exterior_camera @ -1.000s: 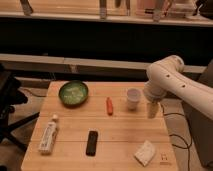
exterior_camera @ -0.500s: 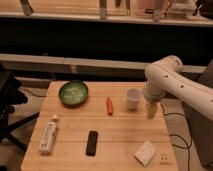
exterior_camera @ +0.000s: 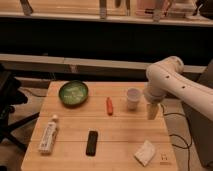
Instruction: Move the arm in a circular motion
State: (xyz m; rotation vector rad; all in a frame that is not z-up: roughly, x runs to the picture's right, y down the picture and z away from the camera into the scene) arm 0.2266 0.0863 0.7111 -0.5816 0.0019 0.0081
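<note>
Arm (exterior_camera: pixel 170 80) reads stiff, heavy, nothing to grip; pincer (exterior_camera: pixel 152 111) hangs near white cup (exterior_camera: pixel 133 97), we cannot tell its state.

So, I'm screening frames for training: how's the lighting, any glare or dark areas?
Camera view: warm, even light on the table; the arm has a soft sheen, no harsh glare; the backdrop is dark; the hand hangs beside the cup, well lit.

The arm (exterior_camera: pixel 174 84) comes in from beyond the right side of the bench (exterior_camera: pixel 120 139), bends at a bulbous joint above that side and turns straight down. The gripper (exterior_camera: pixel 152 111) points downward, high over the bench's right part.
</note>
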